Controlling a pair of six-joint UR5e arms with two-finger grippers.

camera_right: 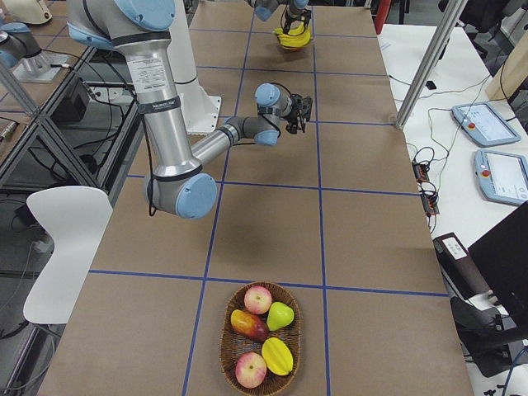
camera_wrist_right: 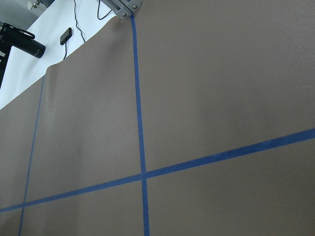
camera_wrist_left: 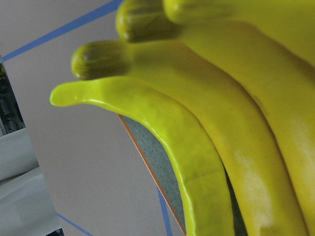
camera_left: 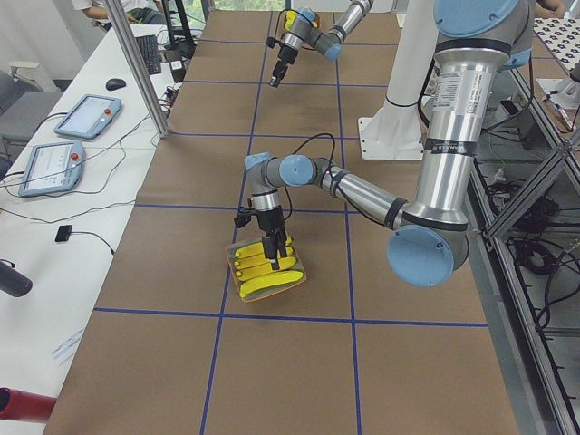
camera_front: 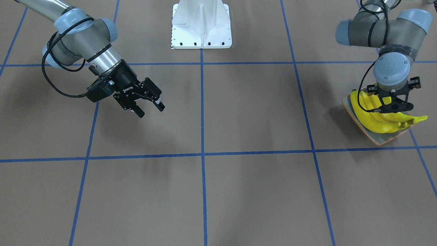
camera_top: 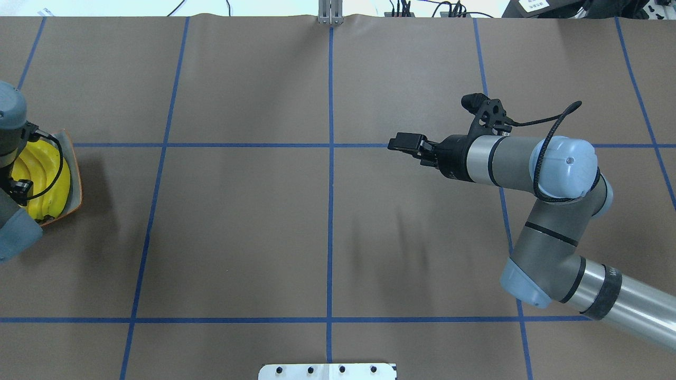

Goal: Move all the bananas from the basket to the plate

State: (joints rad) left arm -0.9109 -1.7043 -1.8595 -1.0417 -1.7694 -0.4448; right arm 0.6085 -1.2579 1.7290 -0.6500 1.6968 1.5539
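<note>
Four yellow bananas (camera_front: 372,118) lie side by side on the speckled plate (camera_front: 375,138) at the table's end on my left. They also show in the overhead view (camera_top: 45,174) and, close up, in the left wrist view (camera_wrist_left: 221,123). My left gripper (camera_front: 394,107) points down at a slant right over them, with its jaws spread and nothing lifted. My right gripper (camera_front: 150,108) is open and empty, hovering above bare table far from the plate. The basket (camera_right: 260,338) at the table's opposite end holds no bananas.
The basket holds apples, a pear, a mango and a yellow star-shaped fruit. The white robot base (camera_front: 201,25) stands at the table's middle edge. Brown paper with blue tape lines (camera_top: 330,211) covers the table.
</note>
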